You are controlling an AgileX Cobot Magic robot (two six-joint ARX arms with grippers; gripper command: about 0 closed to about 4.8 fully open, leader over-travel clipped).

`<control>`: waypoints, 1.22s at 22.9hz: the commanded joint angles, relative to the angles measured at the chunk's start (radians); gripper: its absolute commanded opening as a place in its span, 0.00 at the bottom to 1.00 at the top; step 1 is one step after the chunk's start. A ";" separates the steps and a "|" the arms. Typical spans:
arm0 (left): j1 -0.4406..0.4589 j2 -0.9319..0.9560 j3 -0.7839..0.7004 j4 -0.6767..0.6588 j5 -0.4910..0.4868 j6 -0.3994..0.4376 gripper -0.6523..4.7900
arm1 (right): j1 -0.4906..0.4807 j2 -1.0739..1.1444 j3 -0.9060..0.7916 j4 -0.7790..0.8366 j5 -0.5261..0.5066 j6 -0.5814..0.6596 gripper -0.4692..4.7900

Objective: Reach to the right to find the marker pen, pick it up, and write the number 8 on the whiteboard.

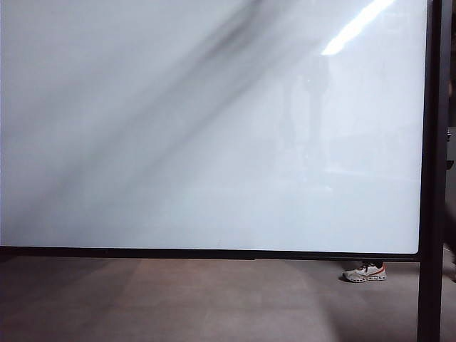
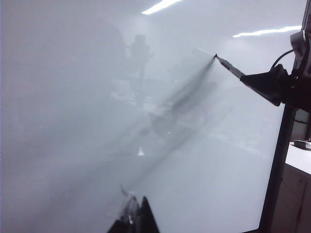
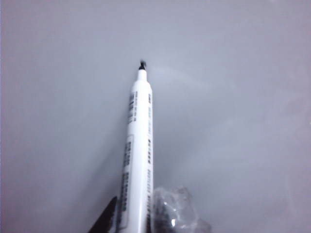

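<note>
The right gripper (image 3: pixel 138 221) clamps the marker pen (image 3: pixel 137 145), whose barrel runs out toward twelve o'clock, tip touching the whiteboard (image 3: pixel 233 97). The left gripper (image 2: pixel 135 218) hovers apart, jaws' opening unclear.

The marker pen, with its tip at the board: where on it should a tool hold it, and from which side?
On the rear barrel of the marker pen, from behind the cap-free tip, as the right tool does: the long straight barrel gives flat grip, leaving the tip free against the whiteboard.
</note>
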 commanded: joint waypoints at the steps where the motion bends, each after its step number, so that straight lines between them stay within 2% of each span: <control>1: 0.000 0.001 0.007 0.010 0.003 -0.002 0.11 | -0.001 0.003 -0.029 -0.022 0.013 -0.002 0.08; 28: 0.000 0.001 0.011 0.010 0.003 -0.003 0.11 | 0.003 0.002 -0.196 0.018 0.014 0.028 0.08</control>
